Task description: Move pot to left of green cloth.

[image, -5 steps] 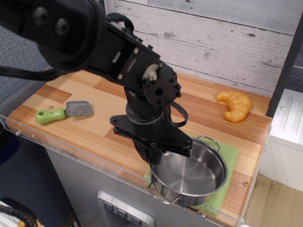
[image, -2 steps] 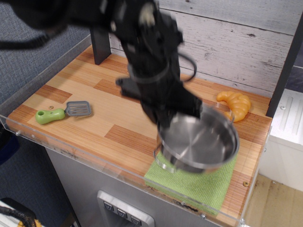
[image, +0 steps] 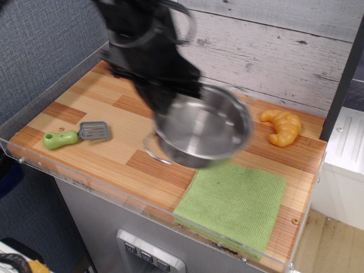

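Observation:
The shiny steel pot [image: 205, 128] hangs in the air, tilted toward the camera and blurred by motion, above the middle of the wooden counter. My gripper [image: 164, 103] is shut on the pot's left rim; its fingertips are hidden behind the rim and the black arm. The light green cloth [image: 233, 203] lies flat and bare at the front right of the counter, below and right of the pot. One wire loop handle [image: 152, 152] shows at the pot's lower left.
A green-handled spatula [image: 77, 135] lies at the front left. An orange croissant toy [image: 282, 126] sits at the back right. A clear plastic guard [image: 85, 182] runs along the counter's front edge. A white plank wall stands behind.
The pot has been lifted off the green cloth and carried up and to the left; the cloth is now fully uncovered. The arm has swung back and left with it.

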### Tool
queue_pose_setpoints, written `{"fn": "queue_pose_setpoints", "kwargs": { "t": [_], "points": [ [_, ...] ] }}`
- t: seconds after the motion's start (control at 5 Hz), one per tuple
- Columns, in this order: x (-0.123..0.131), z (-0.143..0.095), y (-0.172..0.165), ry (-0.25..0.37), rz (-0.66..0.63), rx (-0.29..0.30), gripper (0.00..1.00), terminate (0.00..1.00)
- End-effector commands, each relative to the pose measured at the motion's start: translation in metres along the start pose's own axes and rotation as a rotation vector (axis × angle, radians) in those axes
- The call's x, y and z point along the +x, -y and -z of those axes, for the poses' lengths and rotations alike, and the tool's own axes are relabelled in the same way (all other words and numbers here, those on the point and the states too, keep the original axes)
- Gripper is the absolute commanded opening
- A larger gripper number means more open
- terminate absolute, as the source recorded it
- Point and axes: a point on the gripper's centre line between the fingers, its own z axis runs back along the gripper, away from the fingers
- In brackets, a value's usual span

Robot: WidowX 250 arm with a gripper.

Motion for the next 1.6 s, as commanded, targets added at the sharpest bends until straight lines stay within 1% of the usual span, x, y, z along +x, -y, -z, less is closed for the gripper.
{"fn": "queue_pose_setpoints", "kwargs": {
  "t": [0.0,0.2,0.4,0.8,1.0,1.4],
  "points": [
    [-0.007,-0.003,-0.053,0.037,-0.028,0.048,0.0,0.0],
    [-0.012,0.009,-0.068,0.013,-0.033,0.073,0.0,0.0],
    [-0.016,0.025,-0.075,-0.022,-0.04,0.087,0.0,0.0],
    [-0.027,0.06,-0.086,-0.107,-0.035,0.083,0.0,0.0],
    [-0.03,0.068,-0.086,-0.113,-0.05,0.083,0.0,0.0],
    [-0.039,0.074,-0.09,-0.12,-0.073,0.083,0.0,0.0]
  ]
}}
